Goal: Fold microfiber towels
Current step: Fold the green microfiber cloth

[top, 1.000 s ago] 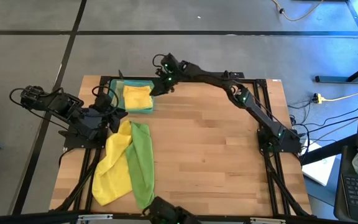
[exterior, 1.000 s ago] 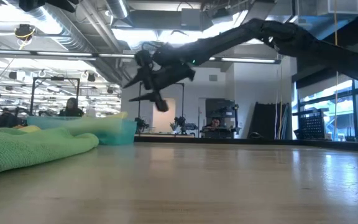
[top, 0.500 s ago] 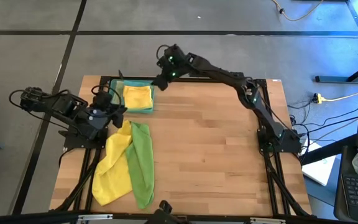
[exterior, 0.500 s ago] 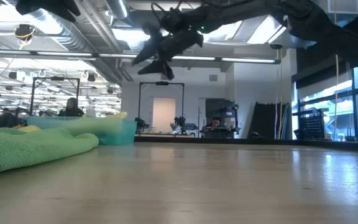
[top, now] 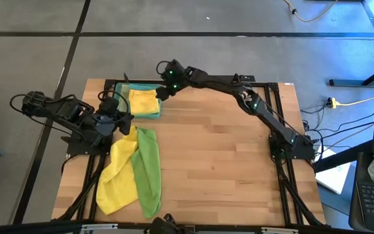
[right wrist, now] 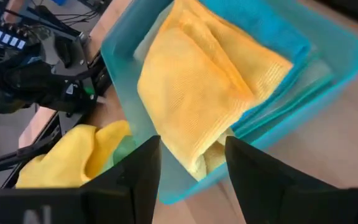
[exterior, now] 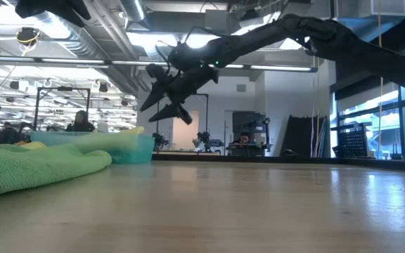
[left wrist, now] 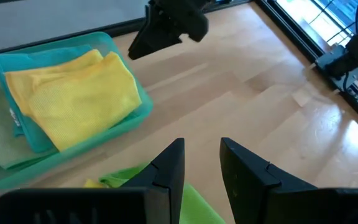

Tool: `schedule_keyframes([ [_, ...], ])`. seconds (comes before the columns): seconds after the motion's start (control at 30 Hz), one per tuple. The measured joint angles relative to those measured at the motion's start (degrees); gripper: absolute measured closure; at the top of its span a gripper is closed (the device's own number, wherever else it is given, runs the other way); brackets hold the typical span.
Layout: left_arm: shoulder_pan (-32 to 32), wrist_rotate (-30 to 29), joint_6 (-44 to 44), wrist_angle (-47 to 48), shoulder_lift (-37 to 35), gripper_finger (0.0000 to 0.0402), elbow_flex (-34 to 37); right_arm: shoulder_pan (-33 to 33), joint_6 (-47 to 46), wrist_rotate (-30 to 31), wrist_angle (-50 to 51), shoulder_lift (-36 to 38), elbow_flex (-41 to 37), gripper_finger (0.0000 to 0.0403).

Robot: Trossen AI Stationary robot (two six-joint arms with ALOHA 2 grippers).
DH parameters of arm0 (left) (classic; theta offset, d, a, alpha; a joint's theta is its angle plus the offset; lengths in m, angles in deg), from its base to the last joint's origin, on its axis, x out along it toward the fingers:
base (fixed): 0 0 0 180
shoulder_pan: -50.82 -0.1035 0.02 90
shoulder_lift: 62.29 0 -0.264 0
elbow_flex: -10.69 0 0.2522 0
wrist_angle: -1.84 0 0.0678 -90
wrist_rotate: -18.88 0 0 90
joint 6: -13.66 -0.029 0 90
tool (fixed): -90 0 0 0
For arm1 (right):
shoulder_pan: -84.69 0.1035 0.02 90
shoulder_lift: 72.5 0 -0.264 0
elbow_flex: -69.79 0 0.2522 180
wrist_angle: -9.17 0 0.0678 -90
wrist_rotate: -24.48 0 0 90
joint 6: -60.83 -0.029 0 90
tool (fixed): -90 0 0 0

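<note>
High view: translucent teal rectangular tray (top: 118, 88) holds a folded yellow towel (top: 143, 101); loose yellow (top: 118, 174) and bright green (top: 147, 170) towels lie nearby. Right gripper (top: 159, 91) hovers above the tray — fingers parted (empty); left gripper (top: 121, 121) likewise.

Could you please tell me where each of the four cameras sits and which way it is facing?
High view: overhead, slanting down on the table; both arms show.
Low view: at tabletop height, level across into the room; the right claw hangs open, above the tray.
Left wrist view: on the left arm, past its open left claw, toward the tray.
Right wrist view: on the right arm, down onto the folded yellow towel.
Shared: both wrist views show that towel in the tray.
</note>
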Motion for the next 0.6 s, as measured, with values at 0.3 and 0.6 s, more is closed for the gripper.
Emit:
schedule_keyframes([
  [0.3, 0.00, 0.83, 0.17, -0.04, 0.33, 0.0308, 0.00, 1.66, -3.48, 2.89, -4.96, -3.30, 0.00, 0.0222],
  [0.6, 0.13, 3.87, 0.17, -0.56, 0.69, 0.0308, 0.00, 1.26, -0.44, 9.86, -8.71, -3.25, -0.33, 0.0222],
])
